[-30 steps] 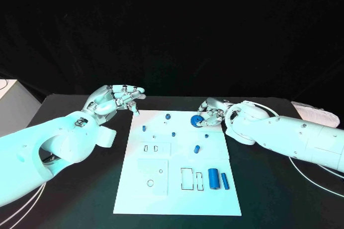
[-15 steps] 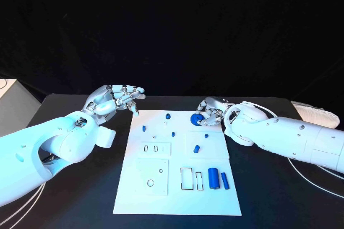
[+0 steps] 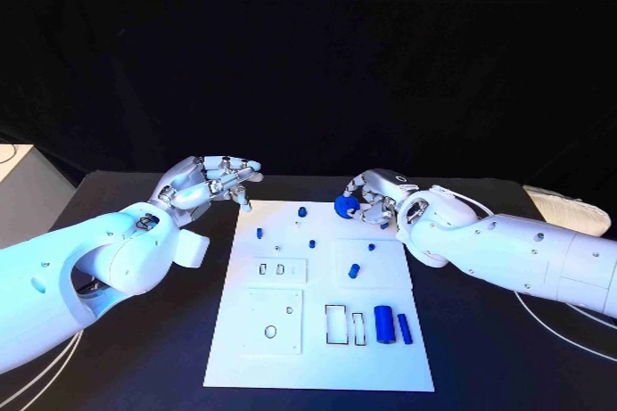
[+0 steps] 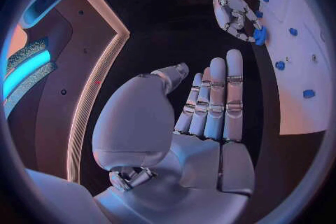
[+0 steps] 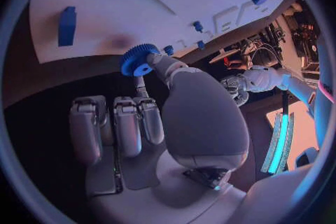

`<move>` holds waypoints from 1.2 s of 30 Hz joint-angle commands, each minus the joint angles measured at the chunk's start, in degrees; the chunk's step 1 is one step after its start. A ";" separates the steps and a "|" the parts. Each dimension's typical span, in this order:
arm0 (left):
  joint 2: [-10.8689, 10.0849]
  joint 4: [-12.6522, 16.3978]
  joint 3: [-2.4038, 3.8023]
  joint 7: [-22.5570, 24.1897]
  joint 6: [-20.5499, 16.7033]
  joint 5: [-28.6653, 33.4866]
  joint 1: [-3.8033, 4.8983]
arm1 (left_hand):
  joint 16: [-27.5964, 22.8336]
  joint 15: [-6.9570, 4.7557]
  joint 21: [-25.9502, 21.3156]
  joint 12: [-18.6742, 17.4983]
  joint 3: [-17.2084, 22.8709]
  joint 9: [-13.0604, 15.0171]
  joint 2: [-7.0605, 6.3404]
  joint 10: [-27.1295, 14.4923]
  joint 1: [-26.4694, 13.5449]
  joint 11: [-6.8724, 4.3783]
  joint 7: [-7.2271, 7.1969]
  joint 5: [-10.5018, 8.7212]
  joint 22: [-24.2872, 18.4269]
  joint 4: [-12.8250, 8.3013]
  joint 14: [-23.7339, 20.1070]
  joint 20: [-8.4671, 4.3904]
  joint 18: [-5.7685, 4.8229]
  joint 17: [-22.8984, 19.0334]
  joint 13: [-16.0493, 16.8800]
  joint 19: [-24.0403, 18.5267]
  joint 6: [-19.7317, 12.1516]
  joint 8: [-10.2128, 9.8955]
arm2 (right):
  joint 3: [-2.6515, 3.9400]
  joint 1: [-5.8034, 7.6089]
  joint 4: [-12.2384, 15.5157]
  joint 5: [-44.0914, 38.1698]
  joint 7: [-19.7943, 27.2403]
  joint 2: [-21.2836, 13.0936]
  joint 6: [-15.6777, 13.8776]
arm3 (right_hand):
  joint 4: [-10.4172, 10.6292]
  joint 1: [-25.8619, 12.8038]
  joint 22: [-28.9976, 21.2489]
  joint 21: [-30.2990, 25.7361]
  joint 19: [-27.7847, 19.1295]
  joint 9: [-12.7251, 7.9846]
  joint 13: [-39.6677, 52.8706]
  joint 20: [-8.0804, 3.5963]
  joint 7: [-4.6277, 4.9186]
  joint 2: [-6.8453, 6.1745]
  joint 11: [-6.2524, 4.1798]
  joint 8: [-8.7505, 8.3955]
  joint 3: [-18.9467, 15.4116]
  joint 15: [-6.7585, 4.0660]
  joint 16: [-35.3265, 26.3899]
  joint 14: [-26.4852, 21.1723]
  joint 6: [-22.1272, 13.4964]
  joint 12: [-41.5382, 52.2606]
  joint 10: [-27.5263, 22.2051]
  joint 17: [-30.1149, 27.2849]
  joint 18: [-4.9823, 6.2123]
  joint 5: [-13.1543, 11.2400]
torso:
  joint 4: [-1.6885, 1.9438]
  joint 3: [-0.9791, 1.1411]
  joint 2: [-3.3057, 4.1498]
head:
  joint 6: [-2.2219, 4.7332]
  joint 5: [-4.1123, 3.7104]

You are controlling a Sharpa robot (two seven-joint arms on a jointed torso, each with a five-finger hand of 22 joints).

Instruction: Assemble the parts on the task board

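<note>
The right hand [image 3: 366,197] pinches a blue gear [image 3: 345,206] in its fingers [image 5: 155,61], lifted above the far edge of the task board [image 3: 322,349], probably so its centre hole stays free for seating on a peg. The left hand [image 3: 209,181] hovers off the board's far corner, fingers curled loosely around nothing.

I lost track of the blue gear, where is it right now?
In the head view the blue gear is pinched in the right hand, above the task board's far right corner.
</note>
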 commanded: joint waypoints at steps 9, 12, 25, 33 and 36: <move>0.25 0.20 0.04 -0.03 1.22 -0.18 0.02 | 0.20 -0.01 0.28 -0.26 0.31 0.08 -0.20 -0.24 -0.08 -0.05 -0.23 -0.25 0.05 0.14 -0.31 0.08 0.77 -0.06 0.06 -0.32 -0.34 0.06 | -0.22 -0.05 2.12 -4.64 0.29 3.61 -1.87 | -0.04 -0.73 11.89 0.09 4.72 1.13 13.53 -0.53 -1.41 0.01 -0.47 2.66 0.41 -0.36 0.24 5.75 2.51 0.22 4.25 13.73 -0.45 -0.36 | -0.02 -0.05 0.06 | 0.26 0.58; 0.34 0.26 0.04 -0.08 1.27 -0.19 0.02 | 0.20 -0.01 0.28 -0.26 0.31 0.08 -0.20 -0.24 -0.08 -0.05 -0.23 -0.25 0.05 0.14 -0.31 0.08 0.77 -0.06 0.06 -0.32 -0.34 0.06 | -0.51 -0.16 1.70 -5.42 -0.34 5.26 -0.93 | -0.08 -0.84 11.85 0.06 4.70 1.13 13.53 -0.56 -1.41 -0.14 -0.47 2.67 0.46 -0.38 0.25 5.76 2.44 0.21 4.24 13.77 -0.43 -0.47 | 0.00 -0.03 0.11 | 0.29 0.65; 0.94 0.04 0.05 -0.14 1.52 -0.54 0.02 | 0.23 0.00 0.48 -0.26 0.31 0.13 -0.19 -0.26 -0.11 -0.05 -0.24 -0.25 0.18 0.17 -0.33 0.10 0.78 -0.10 0.07 -0.50 -0.36 0.07 | -0.93 -1.41 -0.58 -10.75 -4.76 10.09 0.34 | -0.26 -1.06 11.84 0.04 4.69 1.10 13.35 -0.60 -1.35 -0.54 -0.46 2.60 0.70 -0.38 0.26 5.77 2.07 0.04 4.05 13.80 -0.43 -0.61 | 0.00 -0.06 0.19 | -0.01 0.83; 1.11 -0.05 0.05 -0.14 1.59 -0.60 0.02 | 0.23 0.00 0.48 -0.26 0.31 0.13 -0.19 -0.26 -0.11 -0.05 -0.24 -0.25 0.18 0.17 -0.33 0.10 0.78 -0.10 0.07 -0.50 -0.36 0.07 | -0.96 -1.70 -1.72 -12.73 -6.46 11.60 0.54 | -0.28 -1.22 11.82 0.03 4.68 1.09 13.35 -0.60 -1.31 -0.70 -0.42 2.58 0.79 -0.37 0.25 5.76 1.96 0.04 4.05 13.76 -0.43 -0.63 | 0.03 0.06 0.20 | -0.33 1.10; 1.11 -0.04 0.05 -0.14 1.60 -0.61 0.02 | 0.23 0.00 0.48 -0.26 0.31 0.13 -0.19 -0.26 -0.11 -0.05 -0.24 -0.25 0.18 0.17 -0.33 0.10 0.78 -0.10 0.07 -0.50 -0.36 0.07 | -0.96 -1.77 -1.76 -12.95 -6.68 11.94 0.51 | -0.28 -1.30 11.83 0.04 4.69 1.09 13.33 -0.60 -1.30 -0.76 -0.41 2.59 0.80 -0.36 0.24 5.76 1.94 0.03 4.04 13.75 -0.43 -0.68 | 0.04 0.06 0.17 | -0.34 1.13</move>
